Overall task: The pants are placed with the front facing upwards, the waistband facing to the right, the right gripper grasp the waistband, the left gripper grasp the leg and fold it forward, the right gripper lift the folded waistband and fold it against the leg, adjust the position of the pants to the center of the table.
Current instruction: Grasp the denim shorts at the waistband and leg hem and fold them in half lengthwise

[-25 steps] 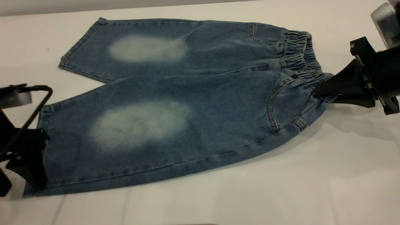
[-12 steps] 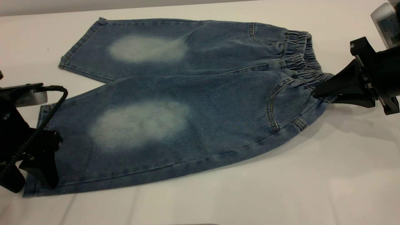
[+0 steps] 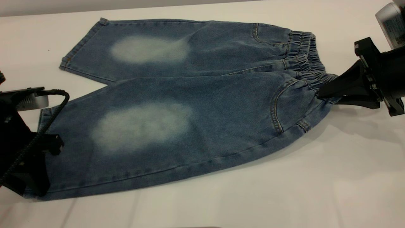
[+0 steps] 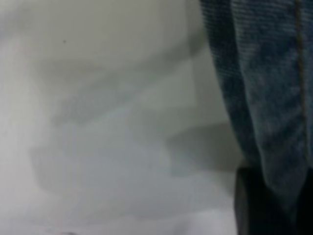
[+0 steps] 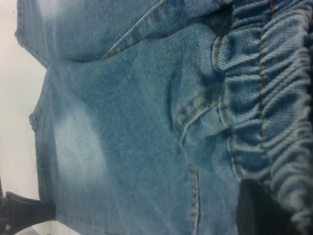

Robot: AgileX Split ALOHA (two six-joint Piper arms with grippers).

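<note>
The blue denim pants (image 3: 190, 95) lie flat and front up on the white table (image 3: 284, 190), legs to the left. The ruffled waistband (image 3: 303, 57) is at the right. My right gripper (image 3: 321, 94) reaches in from the right and is shut on the waistband's near corner. In the right wrist view the gathered waistband (image 5: 274, 98) lies over one dark finger (image 5: 257, 210). My left gripper (image 3: 31, 186) sits low at the near leg's hem corner. In the left wrist view the hem (image 4: 264, 88) runs down between its dark fingers (image 4: 247, 205), which are still closing.
Bare white tabletop surrounds the pants, widest in front and to the right. The left arm's black cable (image 3: 47, 110) loops over the near leg's hem. The right arm's white labelled body (image 3: 390, 22) is at the far right edge.
The left gripper shifted right over the near leg's hem, then came down onto the hem corner. The right gripper and the pants have stayed put.
</note>
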